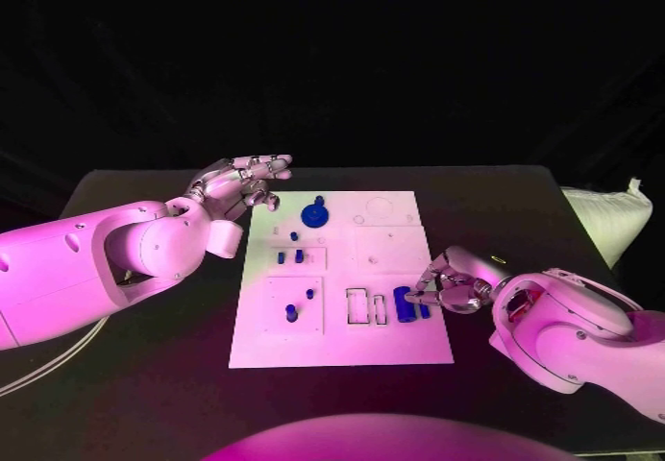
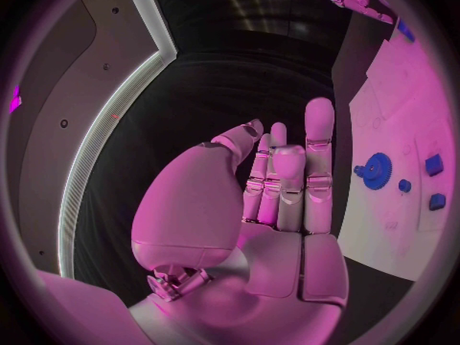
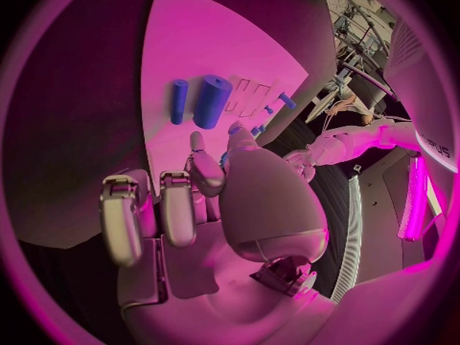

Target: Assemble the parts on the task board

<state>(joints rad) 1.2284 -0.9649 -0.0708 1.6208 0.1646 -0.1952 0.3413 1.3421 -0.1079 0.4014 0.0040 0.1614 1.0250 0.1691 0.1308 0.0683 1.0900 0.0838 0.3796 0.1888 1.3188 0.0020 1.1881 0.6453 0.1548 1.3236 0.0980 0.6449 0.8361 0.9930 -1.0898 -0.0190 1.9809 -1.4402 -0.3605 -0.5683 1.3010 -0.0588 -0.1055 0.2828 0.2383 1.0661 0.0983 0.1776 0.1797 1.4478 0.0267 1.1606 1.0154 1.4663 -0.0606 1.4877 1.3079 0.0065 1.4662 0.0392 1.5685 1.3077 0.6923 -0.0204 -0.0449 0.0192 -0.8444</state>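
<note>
Right hand [image 1: 446, 286] by the task board's [image 1: 341, 331] edge, holding nothing, beside two blue cylinders [image 1: 404, 303], left hand [image 1: 244, 182] unclenched, raised off the board's far corner.

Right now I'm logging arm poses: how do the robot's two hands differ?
The left hand hangs off the task board's far left corner, fingers straight; the right hand sits at the board's right edge, fingers curled. Only the right hand is next to the blue cylinders. Both hold nothing.

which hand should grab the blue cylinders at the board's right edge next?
Right. The right hand sits beside the two blue cylinders, fingers near them. The left hand hovers off the task board's far-left corner, open.
</note>
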